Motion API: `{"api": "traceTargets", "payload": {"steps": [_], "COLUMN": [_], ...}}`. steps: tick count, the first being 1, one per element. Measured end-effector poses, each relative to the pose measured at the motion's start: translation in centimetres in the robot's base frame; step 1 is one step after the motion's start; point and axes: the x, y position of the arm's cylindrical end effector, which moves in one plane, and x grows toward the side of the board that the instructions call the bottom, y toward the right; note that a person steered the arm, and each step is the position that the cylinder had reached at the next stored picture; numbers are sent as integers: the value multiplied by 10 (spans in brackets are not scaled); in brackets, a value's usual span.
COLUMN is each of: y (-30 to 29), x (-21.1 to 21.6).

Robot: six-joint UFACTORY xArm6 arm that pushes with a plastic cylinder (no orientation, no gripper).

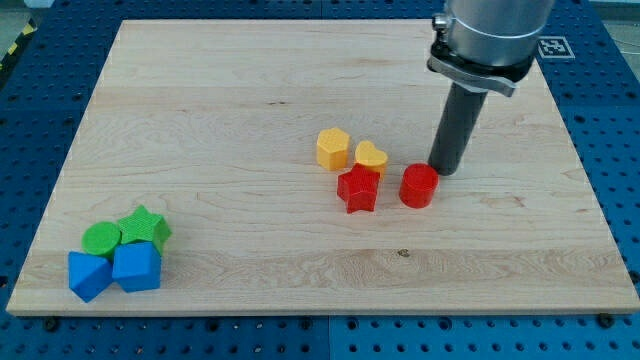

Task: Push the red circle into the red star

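So my tip is down on the desk, parked right up against the red circle, just off its upper-right edge in the view. It looks like it's touching or a hair away, hard to say. The tool here is just a plain dark rod, nothing that opens or closes, so it isn't holding anything.

The red circle sits just below-left of the tip, and the red star is one step further left, with a thin gap between the two. Above the star, left of the tip, are the yellow heart and a yellow hexagon-ish block.

Way off to the lower left of the tip, there's a cluster: green circle, green star, and two blue blocks.
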Motion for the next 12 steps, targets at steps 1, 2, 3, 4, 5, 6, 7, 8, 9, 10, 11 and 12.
{"api": "traceTargets", "payload": {"steps": [1,2,3,4,5,6,7,8,9,10,11,12], "y": [0,-16,-33,-40,-34,-29,-28,-28,-32,-44,-65,-84], "x": [11,26,39,41,41,46,61,71,71,70,62,49]}}
